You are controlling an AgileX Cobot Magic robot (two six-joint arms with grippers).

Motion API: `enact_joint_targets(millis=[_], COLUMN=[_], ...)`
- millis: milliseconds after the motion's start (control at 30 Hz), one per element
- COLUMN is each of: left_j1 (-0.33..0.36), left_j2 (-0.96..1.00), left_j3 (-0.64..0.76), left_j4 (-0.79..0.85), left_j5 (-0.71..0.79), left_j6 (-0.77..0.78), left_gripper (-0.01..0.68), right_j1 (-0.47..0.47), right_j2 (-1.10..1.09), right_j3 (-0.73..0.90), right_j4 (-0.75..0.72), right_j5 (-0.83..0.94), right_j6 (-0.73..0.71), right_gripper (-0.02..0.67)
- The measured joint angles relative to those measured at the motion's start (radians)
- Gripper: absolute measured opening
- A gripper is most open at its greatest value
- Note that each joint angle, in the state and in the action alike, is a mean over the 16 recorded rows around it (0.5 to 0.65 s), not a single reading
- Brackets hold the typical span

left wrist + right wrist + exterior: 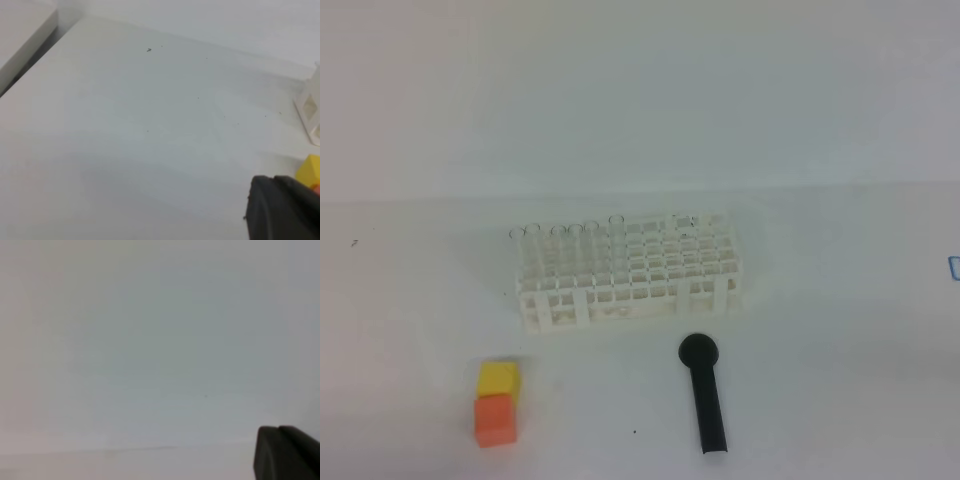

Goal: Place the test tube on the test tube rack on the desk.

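Observation:
The white test tube rack (628, 275) stands in the middle of the desk (840, 350). Several clear test tubes (560, 245) stand upright in its left and rear holes. Neither gripper shows in the exterior high view. In the left wrist view only the dark tip of my left gripper (276, 202) shows at the bottom right, jaws together and holding nothing; a corner of the rack (312, 107) lies at the right edge. My right gripper (280, 452) appears as a dark tip over bare white surface, shut and empty.
A black round-headed tool (704, 395) lies in front of the rack, to the right. A yellow block (499, 379) and an orange block (494, 419) sit touching at the front left; the yellow block (310, 170) also shows beside my left gripper.

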Motion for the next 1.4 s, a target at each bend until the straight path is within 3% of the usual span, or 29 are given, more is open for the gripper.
enact_joint_targets(millis=[367, 533, 700, 1033, 1400], left_j1=[0.0, 0.0, 0.0, 0.0, 0.002], left_j2=[0.001, 0.001, 0.001, 0.001, 0.001], left_j3=[0.0, 0.0, 0.0, 0.0, 0.0], left_j4=[0.0, 0.0, 0.0, 0.0, 0.0], left_j5=[0.0, 0.0, 0.0, 0.007, 0.018], left_j6=[0.0, 0.0, 0.0, 0.0, 0.0], left_gripper=[-0.001, -0.001, -0.001, -0.001, -0.001], right_j1=[-0.015, -0.034, -0.053, -0.059, 0.004], right_j2=[-0.014, -0.019, -0.035, -0.141, -0.2], right_j3=[0.014, 0.017, 0.035, 0.138, 0.192], right_j4=[-0.778, -1.038, -1.119, -1.131, -1.131], right_j5=[0.172, 0.253, 0.283, 0.31, 0.41], right_j6=[0.839, 1.093, 1.132, 1.084, 1.074], right_gripper=[-0.001, -0.001, -0.001, -0.001, -0.001])
